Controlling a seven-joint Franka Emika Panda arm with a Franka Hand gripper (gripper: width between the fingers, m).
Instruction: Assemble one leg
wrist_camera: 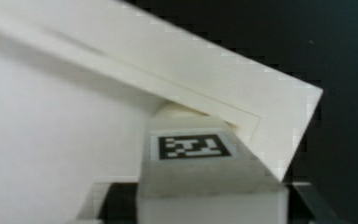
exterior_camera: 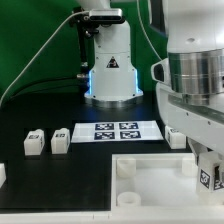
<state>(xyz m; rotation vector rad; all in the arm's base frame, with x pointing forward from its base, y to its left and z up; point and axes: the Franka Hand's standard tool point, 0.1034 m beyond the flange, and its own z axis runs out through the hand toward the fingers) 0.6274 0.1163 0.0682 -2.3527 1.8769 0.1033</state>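
Green cloth backs the exterior view, above a black desk [exterior_camera: 30, 115]. Two small white plastic tagged legs [exterior_camera: 34, 143] [exterior_camera: 60, 141] lie side by side beside the flat white marker board [exterior_camera: 117, 130]. A large white square rimmed panel [exterior_camera: 150, 180] lies in front. At the exterior view's right the claw [exterior_camera: 208, 172] grips another leg [exterior_camera: 209, 176] over the panel's edge.

From the wrist, that tagged leg [wrist_camera: 195, 158] sits clamped between the dark fingers [wrist_camera: 110, 203], its long axis pointing into the panel's corner [wrist_camera: 274, 105].
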